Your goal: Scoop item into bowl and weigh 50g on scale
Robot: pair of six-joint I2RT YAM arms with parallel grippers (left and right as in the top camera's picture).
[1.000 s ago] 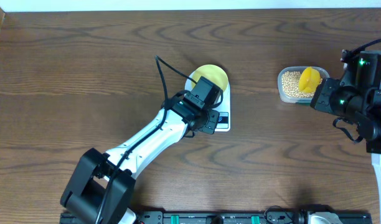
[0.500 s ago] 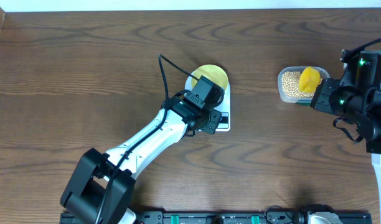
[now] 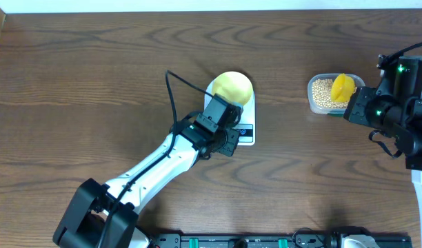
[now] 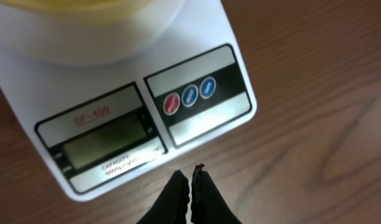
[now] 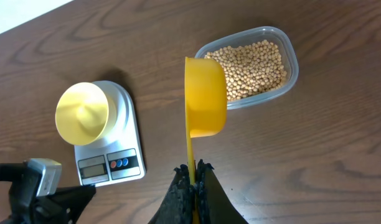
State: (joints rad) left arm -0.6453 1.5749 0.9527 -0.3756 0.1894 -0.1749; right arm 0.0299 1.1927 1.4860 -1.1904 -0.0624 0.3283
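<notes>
Overhead view: L gripper (image 4: 190, 179), clenched empty, is hovering at scale (image 3: 247, 132) front; bowl (image 3: 233, 87) is sitting on it. R gripper (image 5: 192, 171) is grasping scoop (image 5: 206, 99) over tub (image 5: 292, 59) w/ beans (image 5: 253, 62).

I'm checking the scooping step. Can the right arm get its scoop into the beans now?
Probably yes: the right gripper holds the scoop right at the lidless tub, with nothing over the beans.

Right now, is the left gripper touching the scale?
Apart. Left wrist view: the shut left gripper ends short of the scale's front edge, with a strip of bare table showing between them.
</notes>
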